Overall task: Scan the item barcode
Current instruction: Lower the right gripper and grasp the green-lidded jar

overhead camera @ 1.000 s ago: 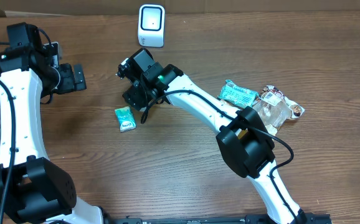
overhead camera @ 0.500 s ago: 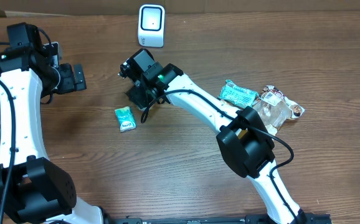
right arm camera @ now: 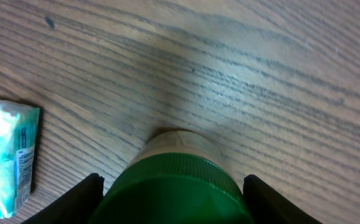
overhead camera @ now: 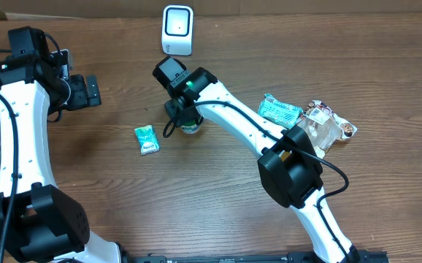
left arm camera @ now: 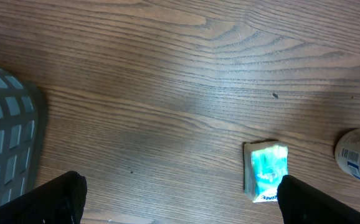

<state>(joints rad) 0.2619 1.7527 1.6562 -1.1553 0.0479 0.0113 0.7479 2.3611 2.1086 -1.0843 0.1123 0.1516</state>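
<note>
**Bottle not yet gripped, scanner dead ahead**

Overhead first. The right gripper (overhead camera: 182, 115) has swung away from the small teal-and-white packet (overhead camera: 147, 139) it was hovering beside a second ago. A little green-capped bottle with a pale label (overhead camera: 190, 128) now shows under its wrist, out on the brown wooden table (overhead camera: 218, 212). The white rounded-square barcode scanner (overhead camera: 177, 29) sits near, towards the far edge, with nothing between. The left gripper (overhead camera: 87, 91) hangs well off to the left. That shift matters. I read it as the pick being made, with the presentation to the scanner yet to do.

Left wrist now. Its own jaws stand wide apart with nothing in them. Below, the packet lies flat, and the bottle peeks in at the right edge with its printed label showing. A grey slotted basket (left arm camera: 5, 143) edges in on the left.

Right wrist, and here's the clincher. The ribbed green cap fills the gap from finger to finger, but this claw is not yet clamped on the green-capped bottle. Next call, to my eye: grip it, then turn the label's code towards the scanner's face.
</note>
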